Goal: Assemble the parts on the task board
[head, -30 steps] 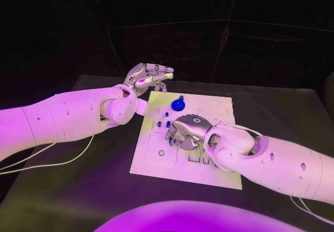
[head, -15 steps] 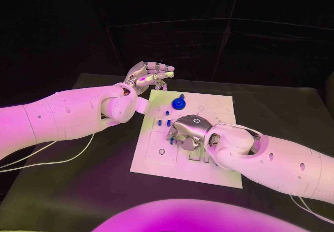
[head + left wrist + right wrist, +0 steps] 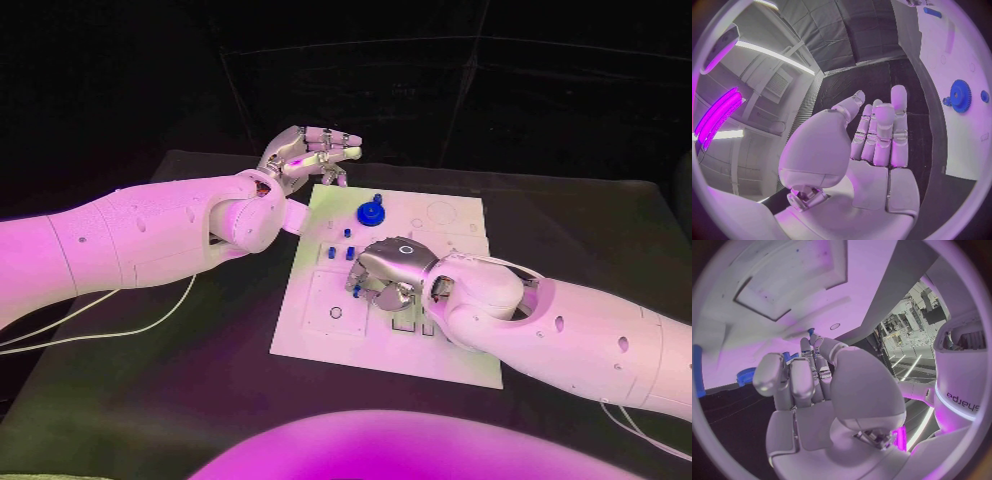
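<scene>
The white task board (image 3: 454, 350) lies in the middle of the table. A blue gear (image 3: 372, 213) stands near its far edge and shows as the blue gear (image 3: 960, 95) from the left wrist. Small blue pegs (image 3: 346, 252) stand in a cluster just before it. My right hand (image 3: 392, 273) is lowered over the board's middle, fingers curled down, pinching a small blue peg (image 3: 810, 331) at its fingertips. That peg (image 3: 356, 290) sits close above the board. My left hand (image 3: 307, 155) hovers above the board's far left corner with straight fingers and nothing in it.
Slots and round holes (image 3: 335, 313) mark the board's near half. A white cable (image 3: 101, 335) trails over the table at the left. Bare black table (image 3: 577, 230) surrounds the board.
My right hand has crept slightly over the board's middle with the peg. The left hand has stayed nearly still.
</scene>
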Available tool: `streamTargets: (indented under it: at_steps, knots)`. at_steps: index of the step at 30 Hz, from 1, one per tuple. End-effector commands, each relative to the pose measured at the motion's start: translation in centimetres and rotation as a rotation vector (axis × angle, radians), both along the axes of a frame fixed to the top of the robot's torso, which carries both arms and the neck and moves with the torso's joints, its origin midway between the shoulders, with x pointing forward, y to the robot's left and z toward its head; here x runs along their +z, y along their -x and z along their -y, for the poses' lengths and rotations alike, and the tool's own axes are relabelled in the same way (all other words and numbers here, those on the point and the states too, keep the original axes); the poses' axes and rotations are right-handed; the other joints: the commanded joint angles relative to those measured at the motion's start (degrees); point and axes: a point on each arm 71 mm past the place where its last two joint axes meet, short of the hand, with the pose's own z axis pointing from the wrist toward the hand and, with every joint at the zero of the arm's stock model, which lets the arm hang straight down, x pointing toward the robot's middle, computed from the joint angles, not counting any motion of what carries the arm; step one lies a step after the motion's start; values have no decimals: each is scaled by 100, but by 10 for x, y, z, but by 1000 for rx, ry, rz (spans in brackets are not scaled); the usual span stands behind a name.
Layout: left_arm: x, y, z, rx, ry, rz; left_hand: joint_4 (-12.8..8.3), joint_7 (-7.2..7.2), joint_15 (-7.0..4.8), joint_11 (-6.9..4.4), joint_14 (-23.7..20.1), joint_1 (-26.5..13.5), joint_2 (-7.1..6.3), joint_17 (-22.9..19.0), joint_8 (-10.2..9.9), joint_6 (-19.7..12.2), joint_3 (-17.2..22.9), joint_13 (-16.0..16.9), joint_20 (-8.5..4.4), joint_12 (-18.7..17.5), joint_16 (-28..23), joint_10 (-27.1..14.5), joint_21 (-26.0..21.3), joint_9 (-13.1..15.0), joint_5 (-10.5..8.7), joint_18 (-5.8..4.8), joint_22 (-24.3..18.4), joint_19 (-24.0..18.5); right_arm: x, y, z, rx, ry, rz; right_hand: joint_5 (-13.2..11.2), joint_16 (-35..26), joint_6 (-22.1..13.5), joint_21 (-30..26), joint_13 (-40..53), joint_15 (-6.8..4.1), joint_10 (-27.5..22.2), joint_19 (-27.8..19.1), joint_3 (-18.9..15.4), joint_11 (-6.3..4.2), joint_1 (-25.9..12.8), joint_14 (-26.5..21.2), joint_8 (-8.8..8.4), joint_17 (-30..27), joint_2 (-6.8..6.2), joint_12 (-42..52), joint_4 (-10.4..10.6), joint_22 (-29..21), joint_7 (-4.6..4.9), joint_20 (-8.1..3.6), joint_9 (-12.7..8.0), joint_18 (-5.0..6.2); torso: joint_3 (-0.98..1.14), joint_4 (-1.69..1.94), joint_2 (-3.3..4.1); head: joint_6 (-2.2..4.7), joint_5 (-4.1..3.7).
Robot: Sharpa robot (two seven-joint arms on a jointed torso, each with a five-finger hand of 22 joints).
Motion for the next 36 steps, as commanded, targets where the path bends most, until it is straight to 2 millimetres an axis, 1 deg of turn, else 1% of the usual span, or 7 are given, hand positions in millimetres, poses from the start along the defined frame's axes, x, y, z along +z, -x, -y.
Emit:
streamTargets:
  at_steps: [1,13,17,21,25,31,36]
  knots:
    - [1,0,1,-11,9,2,0,12,14,-14,-37,1,1,-5,13,-25,20,5,13,29,-18,-45,-20,-9,18,32,-5,-22,0,1,-2,15,24,10,36,27,-7,26,7,-12,3,27,38,30,-59,123,-21,-12,19,1,-15,-13,27,17,9,-13,-2,-4,-1,-3,2]
    - [1,-1,0,-9,7,-1,0,12,14,-14,-37,1,1,-5,13,-25,20,5,13,29,-18,-45,-20,-9,18,32,-5,-22,-3,1,-2,12,42,14,119,40,-66,29,4,4,-50,23,-12,45,-206,121,-31,-15,-91,-23,-18,-9,42,30,2,-14,-2,0,-3,-10,-3]
    - [1,-1,0,-9,6,-2,0,12,14,-14,-37,1,1,-5,13,-25,20,5,13,29,-18,-45,-20,-9,18,32,-5,-22,-2,0,0,-6,23,24,291,21,-478,-23,-37,108,-509,-28,-66,184,-412,101,-48,-70,-261,-251,13,-109,163,107,-28,-3,-1,0,1,-6,-6]
    - [1,-1,-1,-8,6,-3,0,12,14,-14,-37,1,1,-5,13,-25,20,5,13,29,-18,-45,-20,-9,18,32,-5,-22,-1,-1,1,-12,6,26,293,25,-619,-62,-29,156,-670,-65,-141,239,-515,92,-44,-83,-349,-303,32,-177,215,160,-22,11,-1,2,-3,-9,-15]
    - [1,-1,-1,-7,5,-4,2,14,16,-12,-40,-4,3,-15,13,-32,20,4,15,36,-20,-54,-25,-9,19,33,-8,-21,2,0,1,-16,-33,36,293,-16,-875,-242,-23,215,-930,-219,-335,309,-599,58,-46,-173,-437,-327,48,-519,286,223,-24,73,0,1,-3,-4,-17]
    - [1,-1,-2,-5,4,-5,2,14,16,-12,-40,-6,3,-14,13,-34,20,4,15,37,-19,-57,-26,-9,19,33,-9,-21,8,2,10,-25,-98,45,295,-29,-998,-286,-10,221,-1023,-233,-545,313,-612,42,-34,-218,-443,-258,61,-579,284,239,-13,84,7,-4,-5,16,-32]
    - [1,-1,-3,-4,4,-5,2,15,16,-11,-40,-6,4,-14,13,-34,20,4,15,37,-18,-58,-26,-10,19,33,-9,-21,13,6,30,-63,-117,35,325,-45,-947,-287,2,200,-961,-210,-637,282,-579,32,-5,-261,-381,-145,68,-572,248,225,4,83,-1,-7,-10,52,-71]
